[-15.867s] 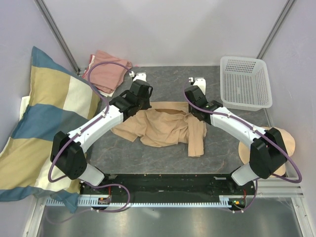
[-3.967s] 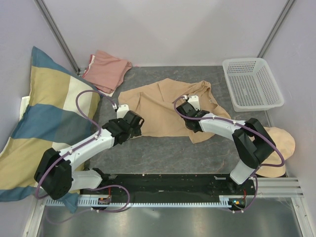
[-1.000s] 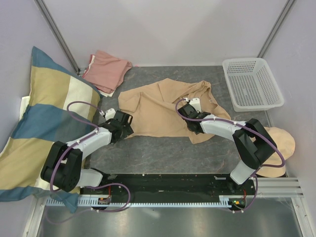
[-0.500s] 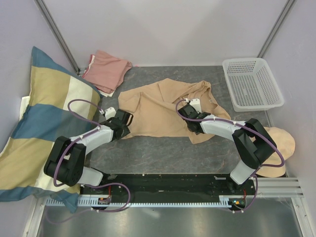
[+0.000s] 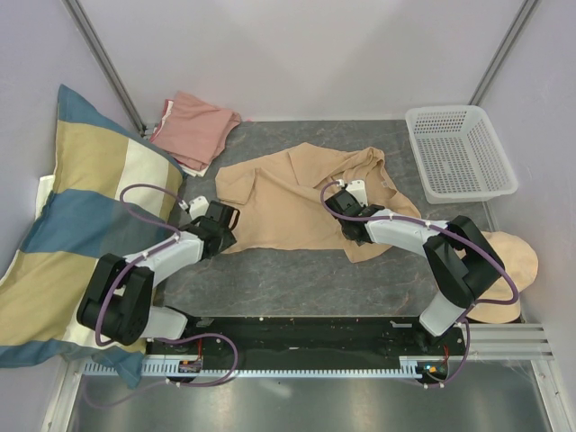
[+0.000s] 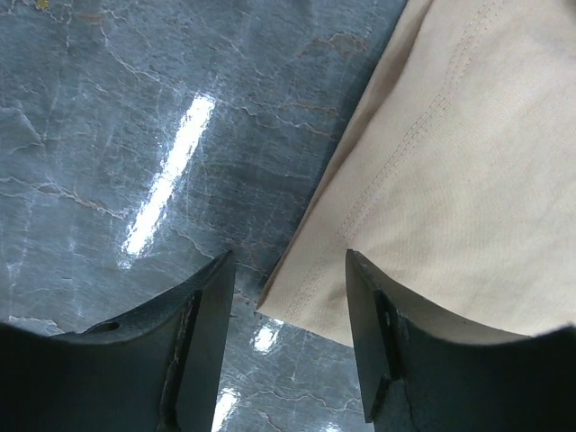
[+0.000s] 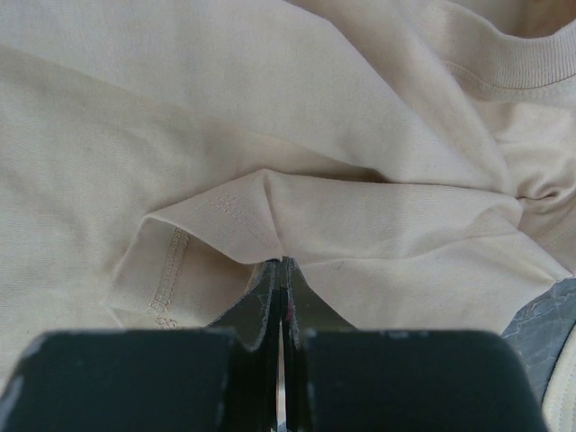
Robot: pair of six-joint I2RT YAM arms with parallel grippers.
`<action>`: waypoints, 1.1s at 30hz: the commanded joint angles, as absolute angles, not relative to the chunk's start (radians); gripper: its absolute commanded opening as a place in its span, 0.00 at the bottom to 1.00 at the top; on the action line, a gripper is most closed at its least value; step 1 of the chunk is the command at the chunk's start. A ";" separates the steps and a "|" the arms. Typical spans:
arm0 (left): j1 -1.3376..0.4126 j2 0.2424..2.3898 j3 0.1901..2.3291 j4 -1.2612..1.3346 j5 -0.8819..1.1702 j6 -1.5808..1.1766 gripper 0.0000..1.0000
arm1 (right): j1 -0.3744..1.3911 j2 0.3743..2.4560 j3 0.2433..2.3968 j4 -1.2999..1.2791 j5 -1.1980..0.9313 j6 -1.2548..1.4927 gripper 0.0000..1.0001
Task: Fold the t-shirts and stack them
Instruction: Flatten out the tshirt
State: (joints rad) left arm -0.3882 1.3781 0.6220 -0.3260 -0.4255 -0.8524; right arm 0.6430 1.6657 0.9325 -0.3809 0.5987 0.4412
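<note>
Bench [image 5: 297, 279]: we see a dark marbled top.
Tan tee [image 5: 288, 202]: we see it spread and creased across the middle of the bench, collar toward the far right.
Pink tee [image 5: 193, 126]: we see it folded by the far left corner, apart from the tan tee.
Left gripper [image 6: 288, 270]: we find its jaws spread, straddling the tan tee's near left hem corner.
Right gripper [image 7: 281, 265]: we see its jaws pressed together, pinching a fold of the tan tee beside a stitched hem.
Basket [image 5: 461, 151]: we see it at the far right corner.
</note>
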 commanded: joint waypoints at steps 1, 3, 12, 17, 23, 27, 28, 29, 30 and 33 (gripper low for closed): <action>-0.396 1.394 0.569 -0.324 -0.291 -0.919 0.60 | 0.638 1.663 0.928 -0.376 0.595 0.448 0.00; -0.396 1.393 0.571 -0.324 -0.285 -0.920 0.60 | 0.637 1.663 0.928 -0.376 0.595 0.446 0.00; -0.454 1.385 0.594 -0.389 -0.325 -0.968 0.60 | 0.637 1.663 0.923 -0.371 0.592 0.451 0.00; -0.480 1.384 0.600 -0.416 -0.354 -0.989 0.61 | 0.638 1.664 0.923 -0.371 0.592 0.448 0.00; -0.482 1.410 0.601 -0.420 -0.367 -0.996 0.48 | 0.637 1.664 0.923 -0.367 0.591 0.445 0.00; -0.482 1.430 0.609 -0.419 -0.383 -0.996 0.19 | 0.637 1.663 0.922 -0.368 0.592 0.443 0.00; -0.482 1.433 0.612 -0.420 -0.387 -0.994 0.06 | 0.637 1.663 0.920 -0.370 0.592 0.443 0.00; -0.482 1.436 0.617 -0.426 -0.391 -0.993 0.02 | 0.635 1.663 0.922 -0.368 0.592 0.442 0.00; -0.482 1.437 0.618 -0.428 -0.400 -0.992 0.02 | 0.637 1.661 0.920 -0.368 0.592 0.440 0.00; -0.480 1.425 0.635 -0.448 -0.420 -0.982 0.02 | 0.637 1.658 0.922 -0.368 0.592 0.439 0.00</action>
